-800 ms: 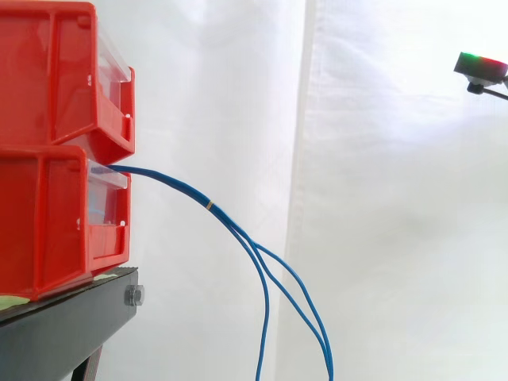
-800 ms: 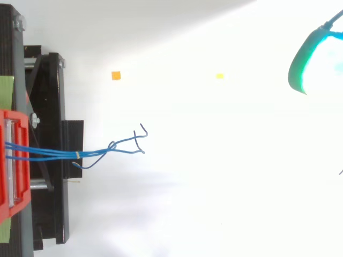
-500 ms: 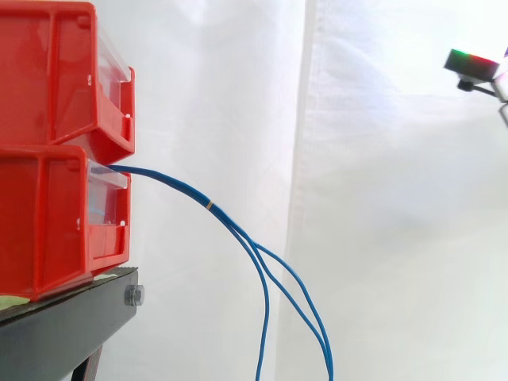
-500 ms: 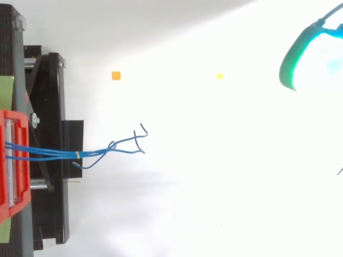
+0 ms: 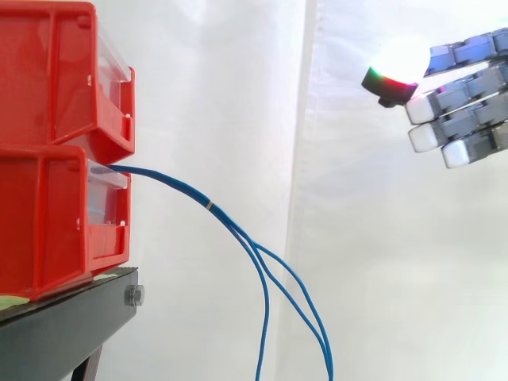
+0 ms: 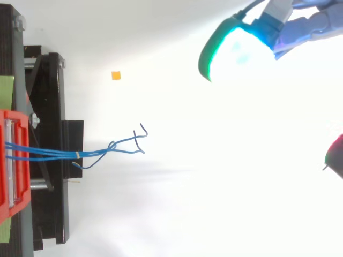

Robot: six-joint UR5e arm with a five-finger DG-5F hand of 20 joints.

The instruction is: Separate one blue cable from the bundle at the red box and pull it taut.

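Drooping from the lower red bin (image 5: 48,226), blue cables (image 5: 181,188) fan apart; hand (image 5: 464,89) spread, well clear.

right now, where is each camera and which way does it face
Side view: beside the work at about its height, looking level across the red bins, black stand and drooping blue cables; the hand shows at upper right, fingers straight, clear of the cables.
Top view: overhead, looking straight down; bins at the left edge, hand at upper right.
Shared: the bins, stand, cables and hand.
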